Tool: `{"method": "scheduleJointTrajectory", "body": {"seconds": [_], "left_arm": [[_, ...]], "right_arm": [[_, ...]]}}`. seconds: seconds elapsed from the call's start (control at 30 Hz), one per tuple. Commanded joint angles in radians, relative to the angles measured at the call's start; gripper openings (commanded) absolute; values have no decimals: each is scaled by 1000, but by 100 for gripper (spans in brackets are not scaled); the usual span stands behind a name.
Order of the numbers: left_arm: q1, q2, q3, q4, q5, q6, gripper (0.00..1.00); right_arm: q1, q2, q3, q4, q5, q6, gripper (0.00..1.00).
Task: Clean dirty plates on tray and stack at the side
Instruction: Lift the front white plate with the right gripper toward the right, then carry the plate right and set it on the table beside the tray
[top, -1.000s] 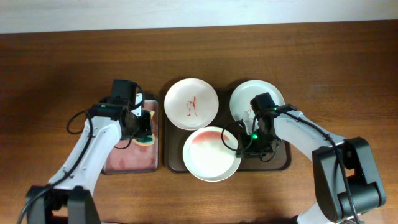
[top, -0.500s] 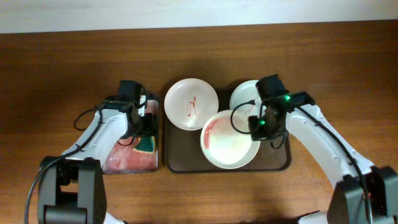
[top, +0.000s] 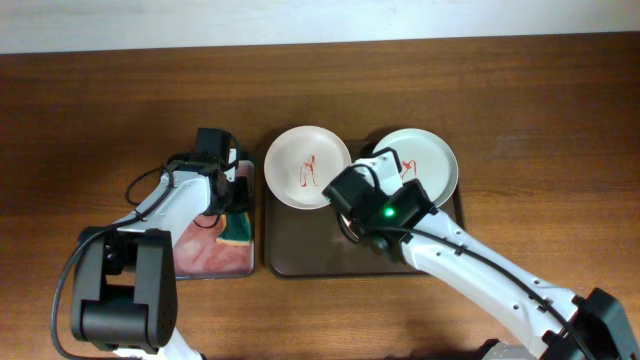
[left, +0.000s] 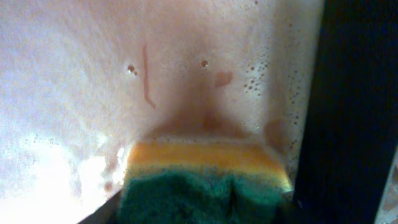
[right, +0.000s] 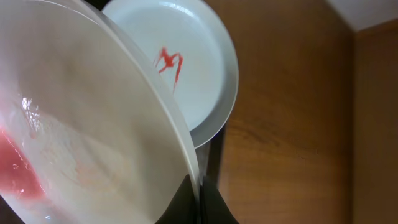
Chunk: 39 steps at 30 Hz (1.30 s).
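- Grip: my right claw (right: 200, 188) pinches the smeared plate (right: 93, 124) by its rim, tilted across the frame's left, face open for scrubbing.
- My left claw (top: 229, 196) clamps the sponge (left: 205, 171), bottom centre, in suds (left: 74, 74) to load it.

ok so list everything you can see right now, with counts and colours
left plate: 1, white with a red squiggle, tray's back left
right plate: 1, white with a red squiggle, tray's back right
held plate: 1, white with a red smear, tilted, pinched at its rim
tray: 1, dark brown, middle of the table
basin: 1, pinkish foamy water, left of the tray
sponge: 1, yellow over green, in the basin's foam
table: 1, brown wood
left arm, right arm: 2, white and black
left fingers: on the sponge
right fingers: black, on the held plate
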<state>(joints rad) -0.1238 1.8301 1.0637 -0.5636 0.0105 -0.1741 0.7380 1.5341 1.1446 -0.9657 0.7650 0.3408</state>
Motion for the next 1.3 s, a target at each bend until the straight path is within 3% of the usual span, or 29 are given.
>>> {"method": "scheduleJointTrajectory", "body": {"seconds": [0.0,0.07,0.3,0.33,0.37,0.4,0.47,0.6,0.77,0.83,0.87,0.97,1.03,1.2,1.27], "left_arm": [[3,27,-3,10,8,5,29],[2,27,-3,10,8,5,3],[3,23,76,-11,6,35,0],[3,23,104,-32,-3,35,9],[3,23,131,-59,-8,34,42],[3,23,152,-94,-7,34,69],[2,23,158,-154,-3,34,74],[2,23,150,-311,72,34,74],[2,23,52,-250,72,34,72],[2,23,25,-238,72,34,62],[2,23,18,-238,72,34,52],[2,23,16,-241,72,34,9],[2,23,16,-241,72,34,0],[2,23,16,-243,72,34,1],[2,23,16,-245,72,34,41]], "right_arm": [[31,-27,48,-15,142,58,4],[27,-37,78,-28,145,61,4],[28,-156,105,-41,192,60,4],[28,-171,105,-41,194,57,4],[28,-185,105,-41,194,57,4],[28,-188,105,-40,194,57,4],[28,-186,105,-41,192,58,4],[27,-186,105,-40,167,61,4],[-14,-186,105,-39,32,92,4],[-69,-186,105,-42,-57,95,4],[-94,-186,105,-42,-93,95,4],[-190,-187,105,-43,-165,95,4],[-254,-187,105,-50,-195,95,4],[-457,-186,105,-58,-306,95,4],[-605,-186,105,-72,-418,95,4]]}}
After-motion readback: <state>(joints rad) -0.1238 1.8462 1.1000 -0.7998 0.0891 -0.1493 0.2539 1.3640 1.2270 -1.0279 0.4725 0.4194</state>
